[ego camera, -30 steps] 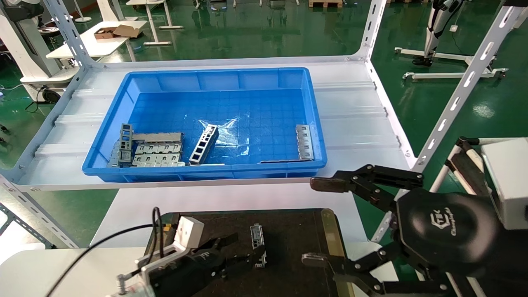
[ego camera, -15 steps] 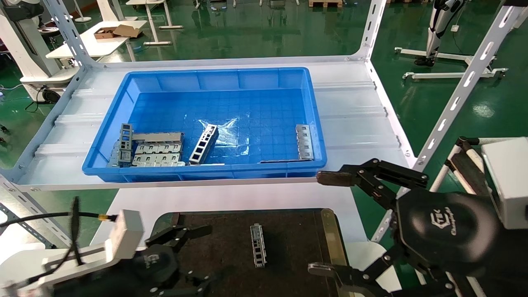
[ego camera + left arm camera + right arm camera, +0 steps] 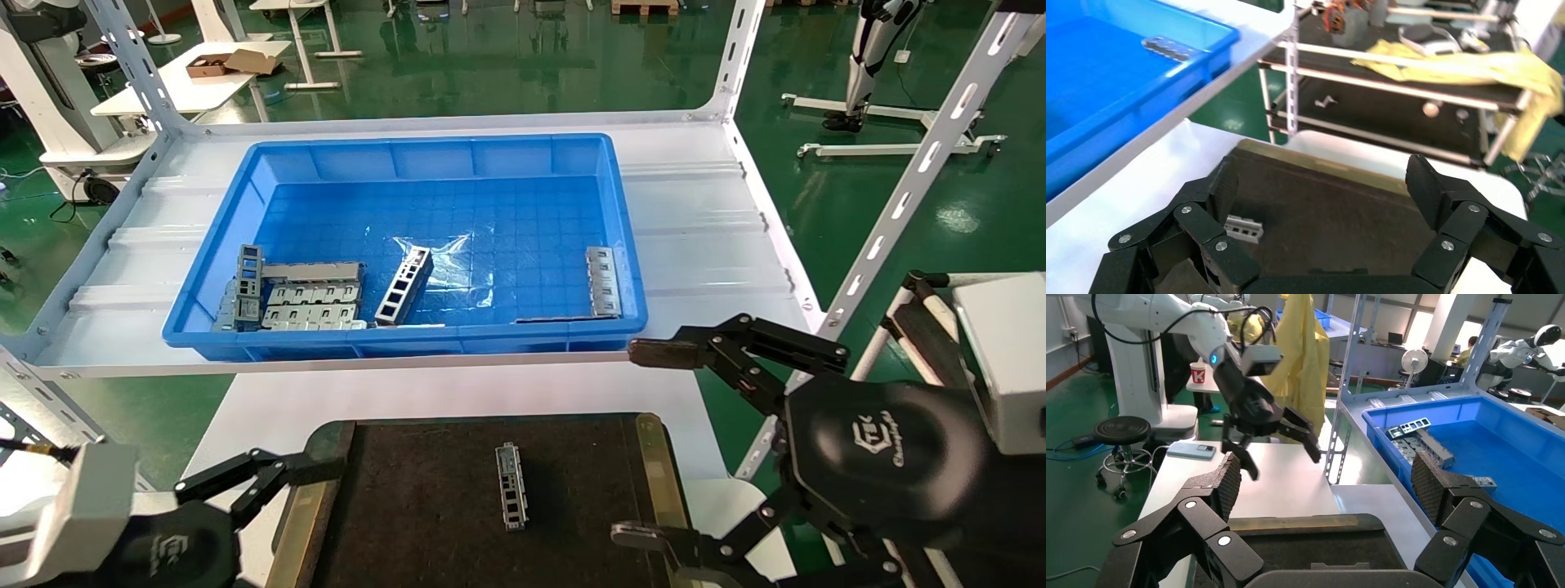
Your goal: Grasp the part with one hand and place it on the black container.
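Observation:
The part (image 3: pixel 511 487), a narrow grey metal channel with small cutouts, lies free on the black container (image 3: pixel 425 506), near its middle. It also shows in the left wrist view (image 3: pixel 1243 228) on the container's felt (image 3: pixel 1333 208). My left gripper (image 3: pixel 278 523) is open and empty. It is at the container's left edge, well left of the part; one finger is out of the head view. My right gripper (image 3: pixel 645 445) is open wide and empty, over the container's right brass strip. The right wrist view shows the container (image 3: pixel 1315 548) and the left gripper (image 3: pixel 1269 422) beyond it.
A blue plastic bin (image 3: pixel 425 155) stands on the white shelf behind the container. It holds a ladder-like frame (image 3: pixel 404 286), flat silver plates (image 3: pixel 310 306) and another plate (image 3: pixel 603 282). A slanted rack upright (image 3: pixel 915 180) stands at the right.
My left gripper was at the part's near end; it has drawn back to the left off the container, open, leaving the part lying there. The right gripper has barely moved.

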### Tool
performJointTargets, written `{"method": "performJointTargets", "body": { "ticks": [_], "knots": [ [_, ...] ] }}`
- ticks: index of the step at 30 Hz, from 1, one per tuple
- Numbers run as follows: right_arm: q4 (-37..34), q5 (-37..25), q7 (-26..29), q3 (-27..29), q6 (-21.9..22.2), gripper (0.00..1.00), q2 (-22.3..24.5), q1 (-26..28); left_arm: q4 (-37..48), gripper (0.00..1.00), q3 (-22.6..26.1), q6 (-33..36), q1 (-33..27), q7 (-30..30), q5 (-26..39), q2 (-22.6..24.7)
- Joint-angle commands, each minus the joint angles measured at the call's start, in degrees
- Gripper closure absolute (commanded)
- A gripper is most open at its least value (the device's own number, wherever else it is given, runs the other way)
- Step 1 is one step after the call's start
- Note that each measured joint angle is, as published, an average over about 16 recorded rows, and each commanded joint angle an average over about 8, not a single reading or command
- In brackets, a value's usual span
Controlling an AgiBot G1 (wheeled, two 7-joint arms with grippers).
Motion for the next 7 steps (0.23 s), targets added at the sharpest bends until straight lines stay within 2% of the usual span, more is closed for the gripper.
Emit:
{"method": "performJointTargets", "body": {
  "ticks": [1,7],
  "knots": [
    [0.0,0.0,0.0,0.0,0.0,0.0,0.0,0.0,-0.04,0.0,-0.53,1.85,-0.05,0.86,-0.25,-1.58],
    [0.0,0.0,0.0,-0.01,0.0,0.0,0.0,0.0,-0.03,0.0,-0.97,3.29,-0.77,0.92,-0.2,-2.71]
  ]
}}
